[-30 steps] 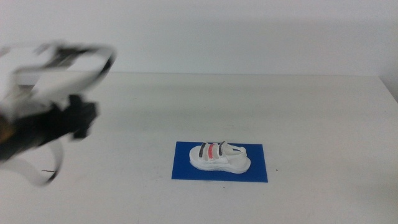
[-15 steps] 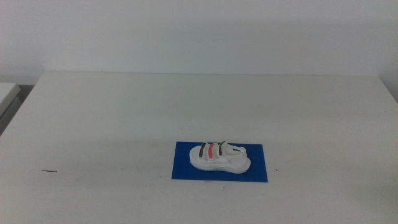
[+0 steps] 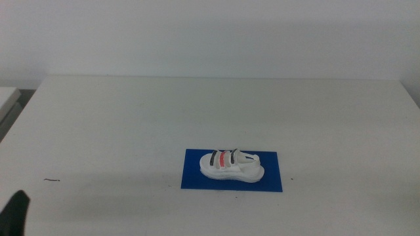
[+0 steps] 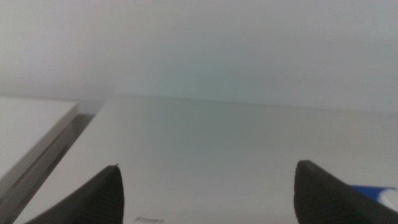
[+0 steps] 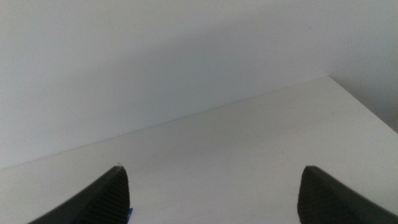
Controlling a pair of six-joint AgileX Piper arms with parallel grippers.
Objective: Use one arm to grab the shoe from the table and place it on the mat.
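White shoe (image 3: 232,165) lies on the blue mat (image 3: 194,177), right of centre on the table (image 3: 131,124). Left gripper (image 4: 205,190) and right gripper (image 5: 214,193) hold their jaws wide apart, well clear of it.

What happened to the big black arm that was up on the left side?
The left arm pulled back off the table and went low; now only a dark tip of the left gripper shows at the middle view's bottom left corner, jaws open and empty. The shoe stayed on the mat, and the table looks the same.
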